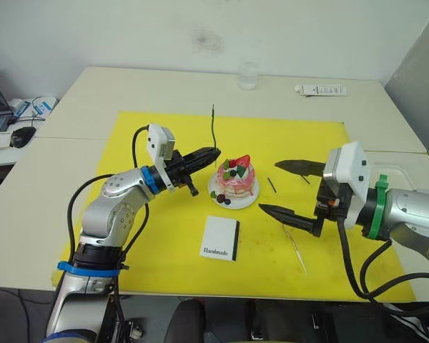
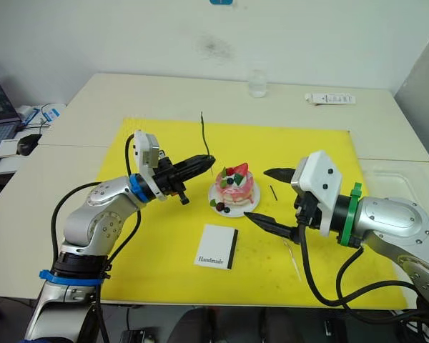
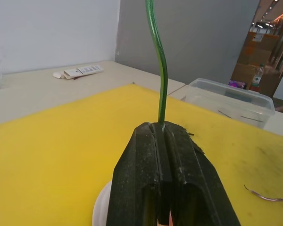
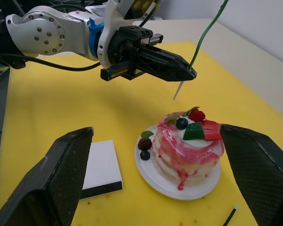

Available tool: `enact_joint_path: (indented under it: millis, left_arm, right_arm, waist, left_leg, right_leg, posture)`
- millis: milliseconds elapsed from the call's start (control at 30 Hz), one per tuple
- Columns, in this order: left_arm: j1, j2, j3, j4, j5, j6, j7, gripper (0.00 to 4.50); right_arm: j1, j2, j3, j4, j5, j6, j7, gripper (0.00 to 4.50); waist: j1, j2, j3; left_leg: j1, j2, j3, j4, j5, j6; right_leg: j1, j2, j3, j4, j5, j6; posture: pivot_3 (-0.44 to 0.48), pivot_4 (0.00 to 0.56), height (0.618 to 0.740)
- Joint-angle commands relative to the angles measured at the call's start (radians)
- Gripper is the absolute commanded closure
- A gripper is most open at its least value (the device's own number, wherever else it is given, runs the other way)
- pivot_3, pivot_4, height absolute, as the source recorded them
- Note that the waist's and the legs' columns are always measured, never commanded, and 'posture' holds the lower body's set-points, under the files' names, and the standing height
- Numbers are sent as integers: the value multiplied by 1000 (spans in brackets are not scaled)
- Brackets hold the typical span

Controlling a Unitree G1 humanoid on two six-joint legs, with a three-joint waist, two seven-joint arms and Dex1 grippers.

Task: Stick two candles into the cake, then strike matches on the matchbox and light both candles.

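First candle [image 1: 213, 128] pinched upright in shut left gripper [image 1: 213, 153], just beside cake [image 1: 235, 180] at yellow mat's [image 1: 143, 136] middle. Right gripper [image 1: 280, 189] wide open, empty. Next, probably: lowering candle tip into cake top.

Arms: silver-grey metal shells, round screws on the joints.
Left arm [image 1: 118, 204]: blue bands at wrist and base, black cable looped alongside.
Right arm [image 1: 407, 214]: green wrist band, black cables beneath.
Wrist cameras: white housings.
Gripper fingers [image 4: 160, 61]: black, tapered.
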State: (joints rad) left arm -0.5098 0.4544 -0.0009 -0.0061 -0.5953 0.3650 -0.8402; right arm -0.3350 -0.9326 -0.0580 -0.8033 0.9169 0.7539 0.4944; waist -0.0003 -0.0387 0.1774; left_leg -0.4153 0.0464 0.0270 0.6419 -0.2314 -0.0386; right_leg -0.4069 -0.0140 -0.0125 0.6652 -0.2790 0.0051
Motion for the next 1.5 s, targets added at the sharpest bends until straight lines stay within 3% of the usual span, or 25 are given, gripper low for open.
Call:
enact_joint_path:
  millis: [33,467,1067,1500]
  left_arm:
    - [4,-25,9,-4,27,-32,5,4500]
    - [0,-102,33,53,61,-39,36,4500]
    - [74,-134,-7,64,135,-123,13,4500]
    - [96,-184,-9,107,181,-170,37,4500]
  right_arm:
    - [-13,7,-23,-31,-6,2,-6,38]
    - [-16,30,-26,-42,-11,22,-11,38]
    - [-14,51,-12,-40,-53,16,-6,38]
    - [13,80,-11,-57,-94,10,-4,38]
  waist:
    - [0,0,0]
    - [0,0,0]
    - [0,0,0]
    - [-1,0,-1]
  left_leg:
    - [0,0,0,1,0,0]
    - [0,0,0,4,0,0]
    - [0,0,0,4,0,1]
    - [4,-1,0,7,0,1]
  right_leg:
    - [0,0,0,0,0,1]
    - [1,0,1,1,3,1]
    - [1,0,1,2,4,0]
    - [1,0,2,14,2,3]
  posture:
    - [0,150,740]
    - [0,150,740]
    - [0,150,740]
    - [0,150,740]
